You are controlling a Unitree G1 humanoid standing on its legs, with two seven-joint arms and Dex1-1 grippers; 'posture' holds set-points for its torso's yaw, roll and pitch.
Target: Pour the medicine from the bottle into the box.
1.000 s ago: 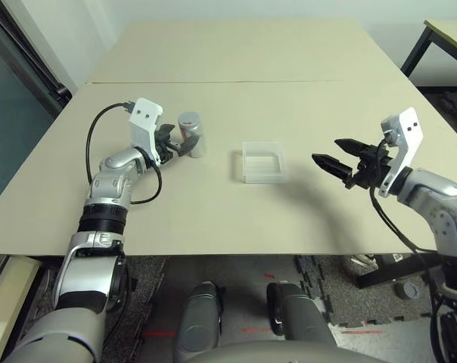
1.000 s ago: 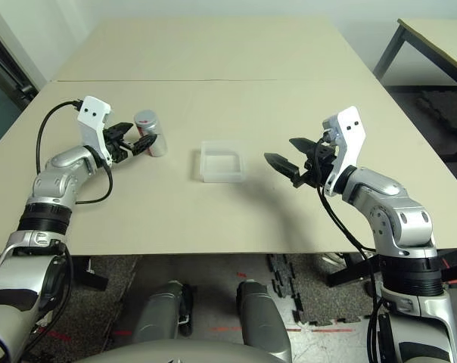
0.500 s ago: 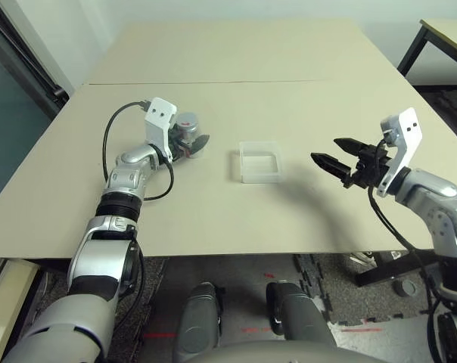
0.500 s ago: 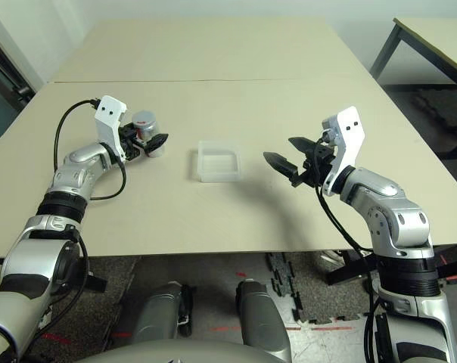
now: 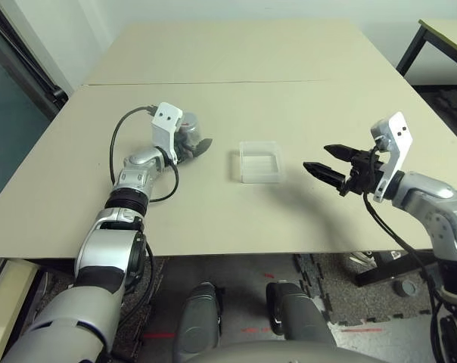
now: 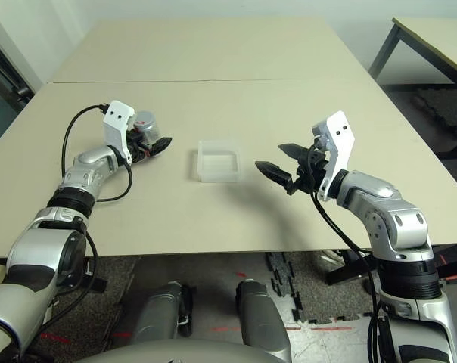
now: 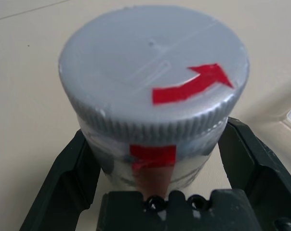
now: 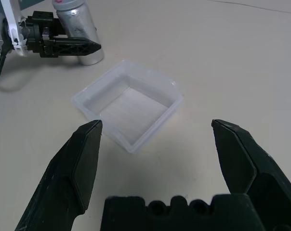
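A: Where does the bottle (image 5: 191, 136) stand, and which way does its long axis run?

B: On the beige table (image 5: 236, 60), at about nine o'clock from the box (image 5: 258, 161) and near it, not touching. Its axis is vertical, with the round grey cap (image 7: 152, 86) uppermost. The cap carries a red arrow (image 7: 191, 84), and a red patch (image 7: 152, 156) marks the silver body just under the cap's ribbed rim.

A: What grips it?

B: The left gripper (image 7: 155, 159). In the left wrist view one black finger (image 7: 71, 178) lies along each flank of the body, below the cap. Whether the pads press the metal or only flank it, I cannot tell. From the head views the finger tips project past the bottle toward three o'clock, toward the box.

A: And the box?

B: A shallow square of clear plastic with rounded corners, open side up, flat on the table near the middle.

A: The other arm?

B: The right gripper (image 5: 323, 157) is at three o'clock from the box, off the surface, its tips pointing toward nine o'clock at the box. Its two fingers (image 8: 83, 159) are spread wide, holding nothing and touching nothing.
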